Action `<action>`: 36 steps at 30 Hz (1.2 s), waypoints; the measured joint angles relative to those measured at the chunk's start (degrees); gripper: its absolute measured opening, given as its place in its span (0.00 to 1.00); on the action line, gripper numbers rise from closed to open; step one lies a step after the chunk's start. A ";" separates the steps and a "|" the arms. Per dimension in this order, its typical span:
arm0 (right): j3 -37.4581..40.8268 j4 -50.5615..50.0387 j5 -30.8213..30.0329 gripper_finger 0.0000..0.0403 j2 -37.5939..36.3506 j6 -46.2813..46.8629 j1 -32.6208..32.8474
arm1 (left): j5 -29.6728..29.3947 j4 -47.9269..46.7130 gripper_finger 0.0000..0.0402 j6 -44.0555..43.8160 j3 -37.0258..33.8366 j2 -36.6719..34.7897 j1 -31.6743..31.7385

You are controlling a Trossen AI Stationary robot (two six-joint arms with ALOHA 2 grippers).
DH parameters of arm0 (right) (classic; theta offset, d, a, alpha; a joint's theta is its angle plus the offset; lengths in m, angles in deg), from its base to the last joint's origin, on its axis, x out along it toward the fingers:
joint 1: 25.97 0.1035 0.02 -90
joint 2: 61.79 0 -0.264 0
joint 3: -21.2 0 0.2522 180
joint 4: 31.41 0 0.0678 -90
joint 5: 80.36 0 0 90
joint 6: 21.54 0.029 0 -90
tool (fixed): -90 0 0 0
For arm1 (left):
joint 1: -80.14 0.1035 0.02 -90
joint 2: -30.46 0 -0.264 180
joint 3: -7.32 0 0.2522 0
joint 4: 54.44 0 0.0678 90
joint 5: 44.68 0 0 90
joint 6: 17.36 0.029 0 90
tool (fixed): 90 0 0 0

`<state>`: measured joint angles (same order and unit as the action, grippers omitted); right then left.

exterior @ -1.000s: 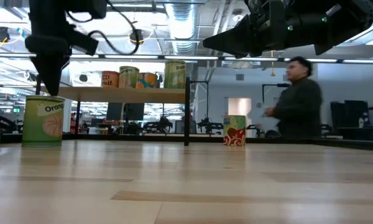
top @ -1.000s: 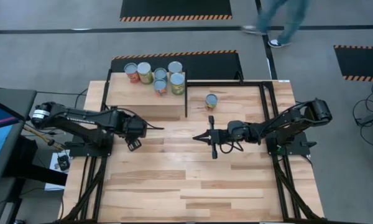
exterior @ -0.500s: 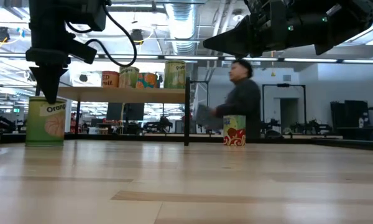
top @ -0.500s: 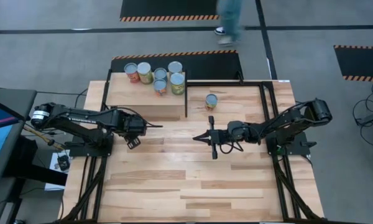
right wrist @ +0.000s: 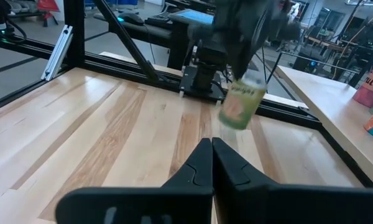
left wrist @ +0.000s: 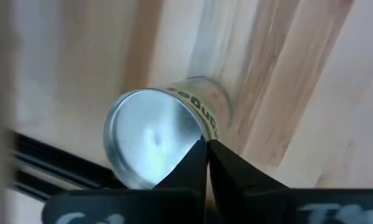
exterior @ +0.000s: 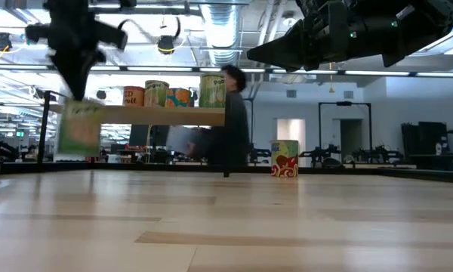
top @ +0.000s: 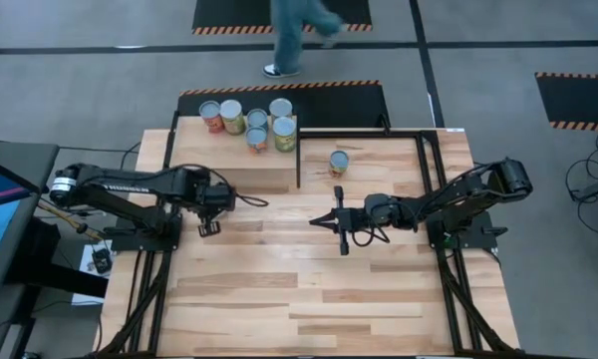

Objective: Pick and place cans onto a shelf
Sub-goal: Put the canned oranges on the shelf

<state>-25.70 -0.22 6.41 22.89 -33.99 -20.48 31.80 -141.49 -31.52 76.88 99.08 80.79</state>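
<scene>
A green-labelled can (exterior: 79, 128) with a shiny lid (left wrist: 149, 137) hangs clear of the tabletop, with my left gripper (exterior: 75, 94) shut on it at the table's left. In the high view the gripper (top: 211, 197) hides this can. Several cans (top: 249, 122) stand on the pale plywood shelf (top: 194, 155) at the far left. One more can (top: 339, 162) stands on its base on the table, right of the shelf. My right gripper (top: 314, 221) hovers shut and level over the table's middle, with nothing in it. My left gripper pinches the can's top rim (left wrist: 198, 138) between its two fingers: one finger (left wrist: 183, 165) lies over the lid's edge, the other down the labelled wall. The fingers come from above, pointing down. The can hangs below them, slightly tilted (right wrist: 241, 102), clear of the table.
A black post (exterior: 226, 136) stands at the shelf's right end, and a black frame (top: 379, 133) runs along the table's far edge. A person (top: 294, 30) walks past beyond the far edge. The near half of the table (top: 309, 299) is bare wood.
My left gripper, open over the green can a second ago, has shut on its top rim, rolled a little and risen. The can, which stood on the table, now hangs lifted clear of it. The person beyond the table has walked toward the left.
</scene>
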 joint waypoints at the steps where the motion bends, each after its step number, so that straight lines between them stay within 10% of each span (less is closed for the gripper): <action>1: 0.00 0.00 0.01 0.03 0.00 0.01 0.00 | -0.26 -1.04 0.00 1.02 1.92 0.00 0.00; 19: 0.00 0.02 0.10 0.03 0.00 0.05 0.13 | -6.69 -16.58 0.00 25.42 40.93 7.42 7.66; 36: 0.00 -1.22 0.25 0.03 0.00 0.03 0.20 | -4.66 -13.83 0.00 40.92 43.33 9.99 20.25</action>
<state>-25.70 -1.45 6.66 22.89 -33.96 -20.28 27.14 -155.31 9.41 120.21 109.07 101.03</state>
